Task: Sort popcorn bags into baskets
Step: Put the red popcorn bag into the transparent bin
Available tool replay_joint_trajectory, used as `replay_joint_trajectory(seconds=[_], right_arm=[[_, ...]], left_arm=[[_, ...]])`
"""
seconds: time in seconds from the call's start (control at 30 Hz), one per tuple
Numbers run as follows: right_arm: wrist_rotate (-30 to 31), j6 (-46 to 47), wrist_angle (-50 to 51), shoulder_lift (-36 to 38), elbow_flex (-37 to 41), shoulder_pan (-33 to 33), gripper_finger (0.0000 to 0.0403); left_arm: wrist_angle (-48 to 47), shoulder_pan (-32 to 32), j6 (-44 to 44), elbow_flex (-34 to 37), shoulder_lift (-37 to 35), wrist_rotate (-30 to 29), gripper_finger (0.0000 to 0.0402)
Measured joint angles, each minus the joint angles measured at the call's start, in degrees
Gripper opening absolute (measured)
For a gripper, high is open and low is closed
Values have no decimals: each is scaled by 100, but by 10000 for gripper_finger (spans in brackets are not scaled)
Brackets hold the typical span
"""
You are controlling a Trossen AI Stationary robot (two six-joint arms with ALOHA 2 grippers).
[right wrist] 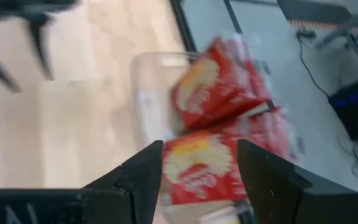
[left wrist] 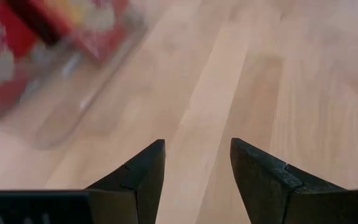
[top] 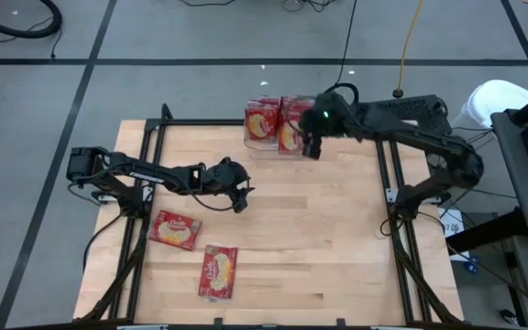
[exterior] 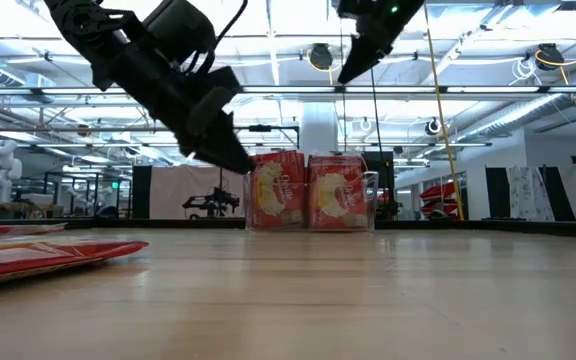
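The right end effector (top: 312,147) hangs over the clear basket (top: 266,147) at the desk's (top: 319,247) far edge, fingers spread, holding nothing. Red popcorn bags (top: 262,122) stand upright in the basket. The left end effector (top: 242,198) hovers mid-desk, fingers spread, empty. Two bags (top: 174,229) lie flat near the front-left.

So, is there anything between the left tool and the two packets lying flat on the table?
Nothing visible. The left tool hangs open over bare wood, and the two packets lie apart from it on the table with only open board between.
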State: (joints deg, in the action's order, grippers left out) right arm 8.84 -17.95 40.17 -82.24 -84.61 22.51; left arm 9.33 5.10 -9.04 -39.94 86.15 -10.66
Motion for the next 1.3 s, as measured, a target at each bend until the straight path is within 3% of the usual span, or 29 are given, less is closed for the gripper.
replay_joint_trajectory(seconds=[0.3, 0.47, 0.73, 0.83, 0.97, 1.1, 1.3], right_arm=[[8, 439, -1687, 1241, 2163, -1094, 198], [0, 445, -2840, 1620, 3176, -1830, 198], [0, 527, -4250, 1530, 4030, -2799, 198], [0, 557, -4663, 1411, 4129, -3021, 198], [-4, 648, -4794, 1252, 4165, -3226, 198], [-6, 885, -4772, 1101, 4165, -3384, 198], [-13, 994, -4779, 847, 4165, -3629, 198]], left_arm=[[-2345, -49, -1001, -2, -774, -24, 186], [-3740, -467, -1209, -2, -1058, 11, 186], [-5110, -839, -1335, -264, -1122, 1280, 186], [-5592, -925, -953, -533, -1120, 1636, 186], [-5810, -1105, 253, -791, -1122, 2300, 186], [-5725, -1270, 1234, -812, -1101, 2215, 186], [-6022, -1199, 1478, -798, -614, 2276, 186]])
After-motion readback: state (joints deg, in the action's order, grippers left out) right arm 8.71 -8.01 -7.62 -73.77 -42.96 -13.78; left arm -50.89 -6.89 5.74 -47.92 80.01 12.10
